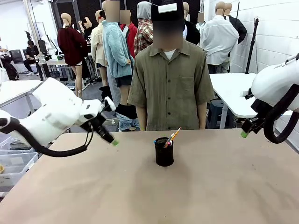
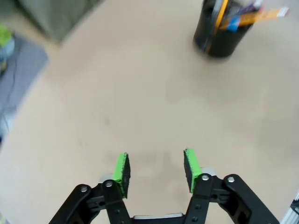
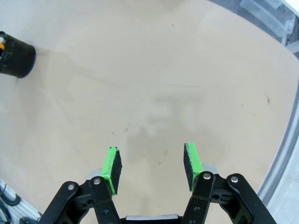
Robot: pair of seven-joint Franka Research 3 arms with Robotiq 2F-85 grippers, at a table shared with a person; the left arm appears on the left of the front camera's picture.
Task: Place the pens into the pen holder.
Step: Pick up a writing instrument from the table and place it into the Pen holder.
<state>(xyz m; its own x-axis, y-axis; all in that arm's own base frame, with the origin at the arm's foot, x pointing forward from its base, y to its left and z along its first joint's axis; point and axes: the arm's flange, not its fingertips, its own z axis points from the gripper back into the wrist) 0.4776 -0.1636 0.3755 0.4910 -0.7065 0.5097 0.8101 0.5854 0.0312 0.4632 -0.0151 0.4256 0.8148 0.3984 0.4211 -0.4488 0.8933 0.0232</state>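
Black wire mesh formed the small cylindrical pen holder (image 1: 164, 151), which stood upright on the tan worktop (image 1: 149, 196) at the middle of the front frame, just before a person in an olive short-sleeved shirt (image 1: 170, 86) at the far edge. An orange-yellow pencil-like pen (image 1: 173, 136) leaned out of its rim toward the upper right, and a second pen beside it was too small to make out clearly.

In the left wrist frame the holder (image 2: 222, 30) sat in the upper right corner, blurred, with the orange-yellow stick (image 2: 254, 17) and a darker one poking from its mouth. The left pincer (image 2: 156, 168) rose from the bottom edge with its green pads (image 2: 122, 169) spread well apart and nothing between them, only bare worktop. In the front frame that pincer (image 1: 111, 140) hung at middle left, above the surface and well apart from the holder.

At the upper left edge of the right wrist frame, the holder (image 3: 16, 55) was partly cut off. The right pincer (image 3: 152, 168) likewise stood wide open and empty over bare worktop. In the front frame it (image 1: 245, 132) hovered at the right, well clear of the holder.
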